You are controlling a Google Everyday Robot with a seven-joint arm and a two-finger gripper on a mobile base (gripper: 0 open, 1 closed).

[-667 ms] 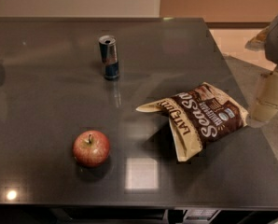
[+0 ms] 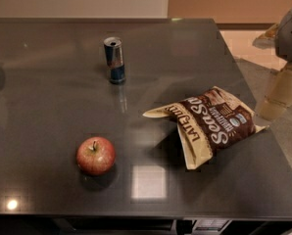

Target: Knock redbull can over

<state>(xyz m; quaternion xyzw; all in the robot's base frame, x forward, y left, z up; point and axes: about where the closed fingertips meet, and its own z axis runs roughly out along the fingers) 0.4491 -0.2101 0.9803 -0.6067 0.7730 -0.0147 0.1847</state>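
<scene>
The redbull can (image 2: 114, 59) stands upright on the dark table (image 2: 48, 106), at the back, left of the middle. It is slim, blue and silver, with a silver top. My gripper (image 2: 278, 98) shows as a cream-coloured part with a grey arm piece above it. It sits at the right edge of the view, beyond the table's right edge. It is far to the right of the can and touches nothing on the table.
A brown and cream chip bag (image 2: 209, 124) lies on the right part of the table, between the gripper and the can. A red apple (image 2: 96, 155) sits at the front left. The table's right edge runs close to the gripper.
</scene>
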